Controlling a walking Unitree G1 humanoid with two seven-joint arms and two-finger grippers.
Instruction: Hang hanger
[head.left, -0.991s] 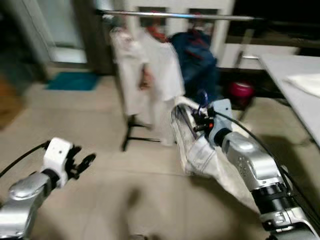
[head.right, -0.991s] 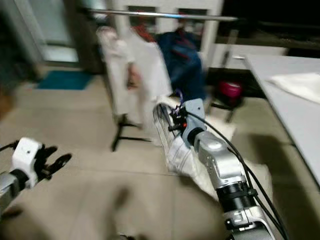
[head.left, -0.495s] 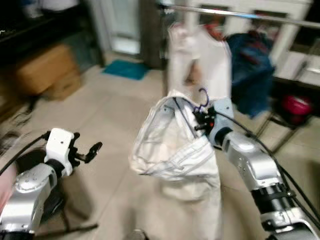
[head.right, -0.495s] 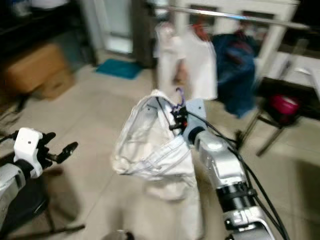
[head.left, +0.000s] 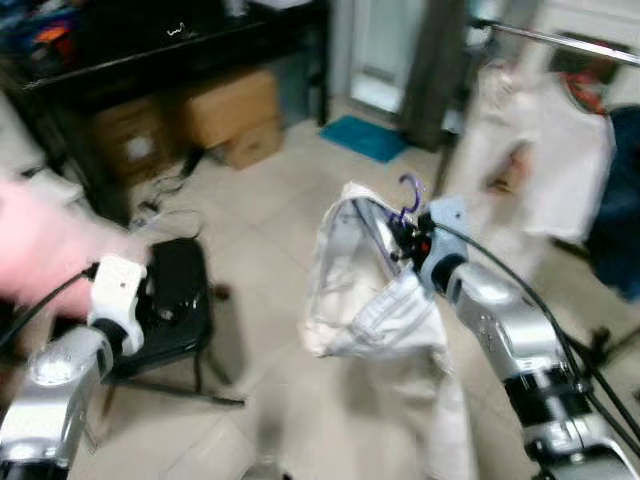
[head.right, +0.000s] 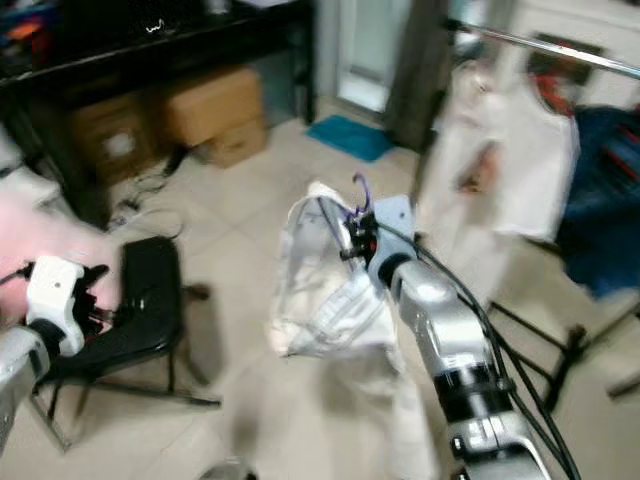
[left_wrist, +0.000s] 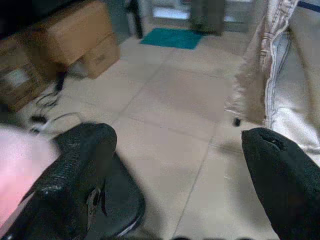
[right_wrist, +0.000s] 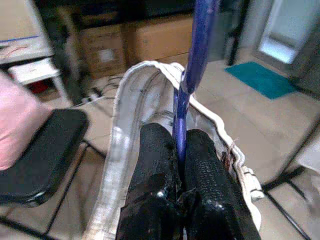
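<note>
Right gripper (right_wrist: 176, 150) is what I see first, raised in the middle of the scene with its two black fingers (right_wrist: 152, 165) pressed together on the stem of a purple hanger (right_wrist: 192, 60). I can see the hanger's hook (head.left: 406, 190) curling up just above the gripper. A pale garment (head.left: 375, 320) with striped trim hangs on the hanger, drooping below and left of the right arm toward the tiled floor (head.left: 270, 200).

My left gripper (left_wrist: 175, 175) sits low on the near left, its fingers spread wide apart with nothing between them. Just beside it stands a black chair (head.left: 175, 300), and a blurred pink shape (head.left: 45, 250) fills the left edge; I cannot tell what it is.

On the far right a clothes rail (head.right: 540, 45) carries white clothes (head.right: 510, 170) and something dark blue (head.right: 610, 190). The hanger I hold is well apart from that rail. Cardboard boxes (head.left: 225, 105) sit under a dark table (head.left: 170, 50) on the far left, and a teal mat (head.left: 368, 137) lies on the floor beyond.
</note>
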